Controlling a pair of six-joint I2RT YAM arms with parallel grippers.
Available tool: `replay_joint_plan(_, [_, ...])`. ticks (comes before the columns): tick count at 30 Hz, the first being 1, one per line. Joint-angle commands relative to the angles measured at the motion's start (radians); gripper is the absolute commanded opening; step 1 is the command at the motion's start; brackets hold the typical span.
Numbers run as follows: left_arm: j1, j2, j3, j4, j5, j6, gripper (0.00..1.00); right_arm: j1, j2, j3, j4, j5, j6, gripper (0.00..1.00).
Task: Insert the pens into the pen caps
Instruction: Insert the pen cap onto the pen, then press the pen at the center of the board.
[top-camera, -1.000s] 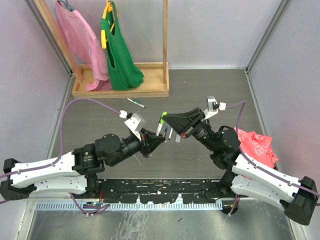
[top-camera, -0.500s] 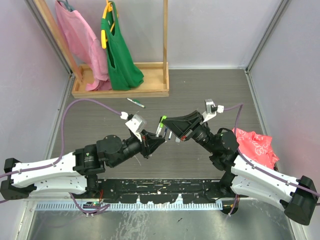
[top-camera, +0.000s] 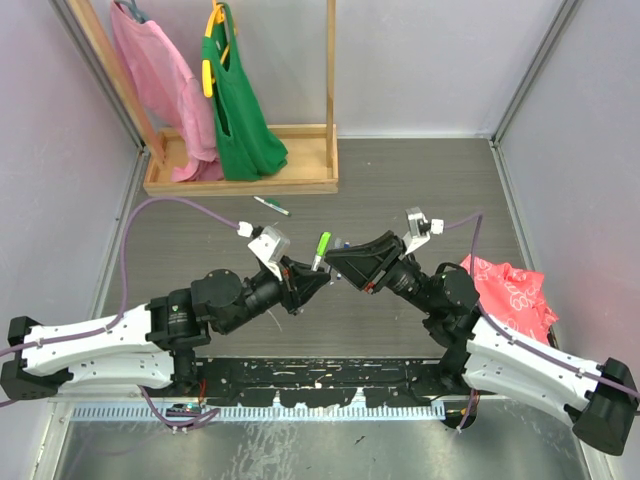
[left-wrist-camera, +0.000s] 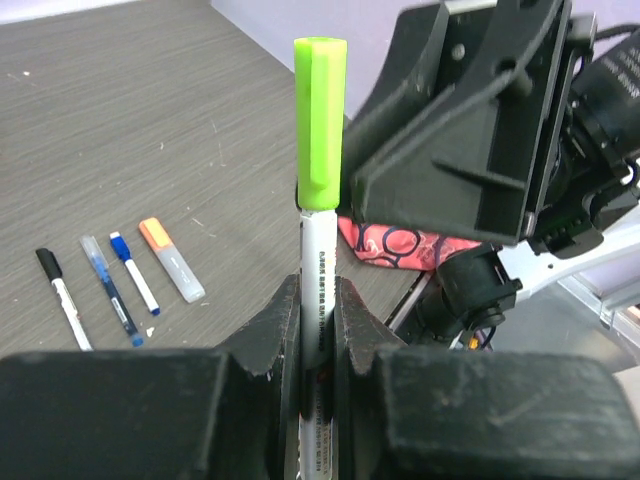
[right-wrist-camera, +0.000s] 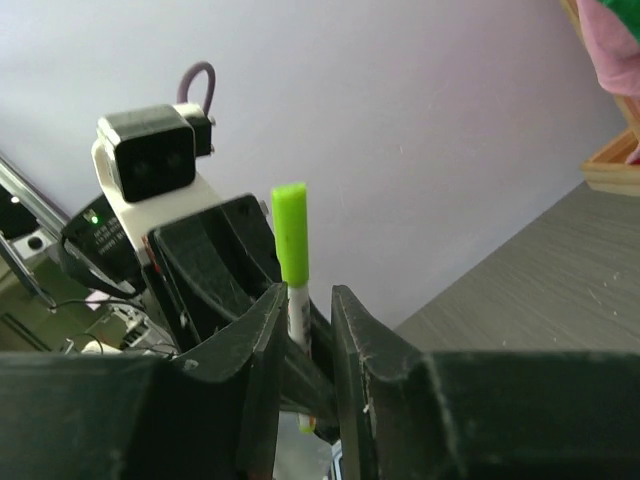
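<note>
Pen, thin white-barrelled marker (left-wrist-camera: 318, 270), clamped upright above grey desk (left-wrist-camera: 150, 120) by left end effector (left-wrist-camera: 318, 330), shut tight low on barrel, leaving top end clear. Light green plastic cap (left-wrist-camera: 320, 120) seated on top. Right end effector (right-wrist-camera: 308, 300) slightly parted beside cap, holding nothing; likely about to grip cap.

The desk (top-camera: 420, 180) I work over is grey wood-grain, closed in by pale lilac walls (top-camera: 420, 60). At its far left stands a wooden rack (top-camera: 300, 185), with a pink garment (top-camera: 160, 70) and a green garment (top-camera: 240, 120) hanging from it. The light is even.
</note>
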Motion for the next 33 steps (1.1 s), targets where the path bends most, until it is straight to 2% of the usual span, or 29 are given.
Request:
replay_joint_plan(1, [0.004,-0.017,0.032,0.106,-0.030,-0.010,0.00,0.008,-0.070,0.001,-0.104,-0.001,-0.051,0.32])
replay_joint_plan(13, [0.004,-0.005,0.035,0.078,0.047,-0.005,0.00,0.008,-0.175,0.132,-0.350,0.125,-0.186,0.47])
replay_joint_plan(22, [0.002,0.005,0.039,0.071,0.124,0.004,0.00,0.008,-0.120,0.249,-0.357,0.111,-0.245,0.55])
replay_joint_plan(33, [0.004,0.035,0.060,0.063,0.162,0.008,0.00,0.008,-0.059,0.257,-0.311,0.037,-0.211,0.53])
